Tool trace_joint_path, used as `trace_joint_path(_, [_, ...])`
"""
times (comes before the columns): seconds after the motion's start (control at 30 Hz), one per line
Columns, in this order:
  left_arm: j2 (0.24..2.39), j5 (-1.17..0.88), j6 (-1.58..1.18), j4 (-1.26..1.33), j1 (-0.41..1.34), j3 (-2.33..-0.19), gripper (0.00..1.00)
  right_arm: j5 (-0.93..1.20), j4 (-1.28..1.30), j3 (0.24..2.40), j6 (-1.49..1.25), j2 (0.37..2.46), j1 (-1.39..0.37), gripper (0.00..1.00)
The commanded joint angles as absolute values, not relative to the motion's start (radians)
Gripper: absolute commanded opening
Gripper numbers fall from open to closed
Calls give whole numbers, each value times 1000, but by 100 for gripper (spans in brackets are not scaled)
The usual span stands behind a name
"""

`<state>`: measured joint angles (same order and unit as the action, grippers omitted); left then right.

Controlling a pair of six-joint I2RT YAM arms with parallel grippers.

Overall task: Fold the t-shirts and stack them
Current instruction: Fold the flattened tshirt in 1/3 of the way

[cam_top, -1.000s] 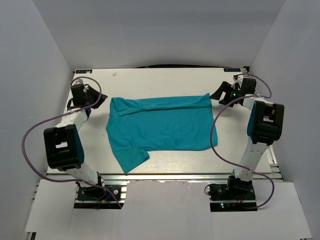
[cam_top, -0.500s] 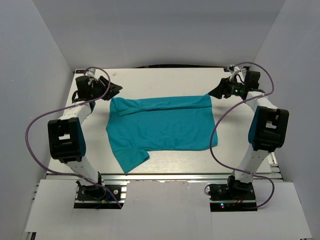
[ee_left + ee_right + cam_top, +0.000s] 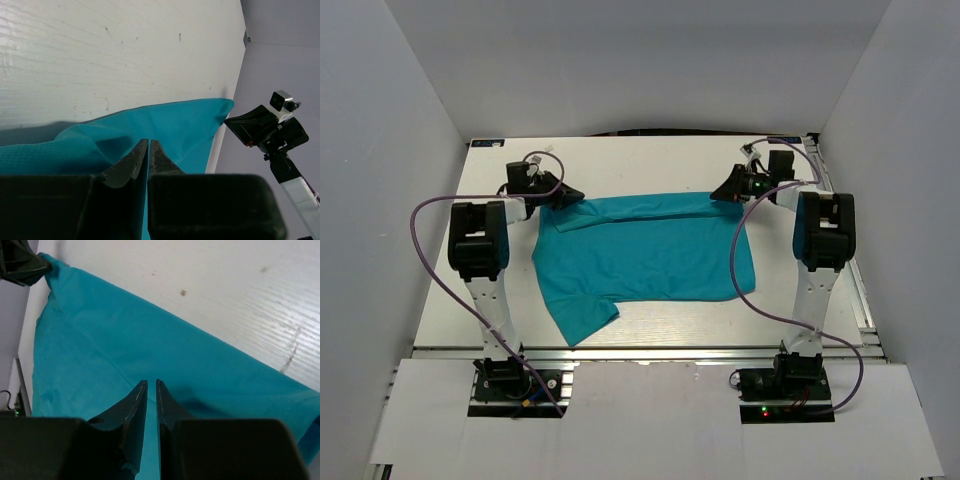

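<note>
One teal t-shirt point(image 3: 650, 255) lies spread flat on the white table point(image 3: 650, 160), a sleeve pointing to the near left. My left gripper point(image 3: 575, 196) sits low at the shirt's far left corner. In the left wrist view its jaws point(image 3: 148, 141) stand nearly together, empty just above the teal cloth point(image 3: 175, 125), which bunches up beside them. My right gripper point(image 3: 718, 192) is at the far right corner. Its jaws point(image 3: 151, 382) are closed to a thin slit above the cloth point(image 3: 125, 335), empty. No other t-shirt shows.
Grey walls point(image 3: 410, 120) close in the table on three sides. A metal rail point(image 3: 640, 350) runs along the near edge by the arm bases. Purple cables point(image 3: 430, 260) loop beside each arm.
Both grippers have swung inward from the table's far corners onto the shirt's far corners, and the left one has dropped low. Both have closed from open, empty above the cloth. The shirt has not moved.
</note>
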<state>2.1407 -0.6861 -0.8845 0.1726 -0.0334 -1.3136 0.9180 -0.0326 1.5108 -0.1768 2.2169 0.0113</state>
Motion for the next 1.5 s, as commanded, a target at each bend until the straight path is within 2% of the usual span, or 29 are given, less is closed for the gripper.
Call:
trace_joint_path(0.0, [2114,-701,-881,183,-29,-1347,16,898,-110,1549,-267,2230,21,18])
trace_joint_path(0.4, [2177,-614,-838,138,-49,-1282,15,775,-66,1505,-292,2319,57,20])
trace_joint_path(0.67, [2166,-601,-810,113,-69,-1278,15,799,-67,1486,-310,2293,64,22])
trace_joint_path(0.77, [2129,-633,-830,155,-69,-1296,17,906,-116,1503,-339,2258,66,23])
trace_joint_path(0.87, [2067,-681,-874,218,-71,-1325,31,995,-187,1531,-374,2197,69,25])
trace_joint_path(0.93, [2034,-706,-884,218,-71,-1371,44,1020,-180,1563,-371,2146,69,30])
trace_joint_path(1.03, [1961,-739,-873,207,-71,-1396,52,1046,-138,1575,-298,2082,69,38])
trace_joint_path(1.13, [1853,-735,-841,170,-71,-1361,55,1063,47,1595,-129,2036,66,44])
trace_joint_path(1.27, [1671,-632,-732,-84,-69,-1257,56,1037,477,1591,287,1953,49,54])
trace_joint_path(1.33, [1539,-552,-662,-254,-69,-1175,56,1002,593,1531,534,1873,46,60])
trace_joint_path(1.37, [1490,-531,-644,-302,-71,-1139,54,987,636,1496,611,1844,46,69])
trace_joint_path(1.43, [1338,-441,-603,-463,-71,-1039,47,928,738,1369,762,1732,46,76])
trace_joint_path(1.47, [1288,-416,-600,-507,-69,-1002,42,908,755,1317,908,1691,46,87])
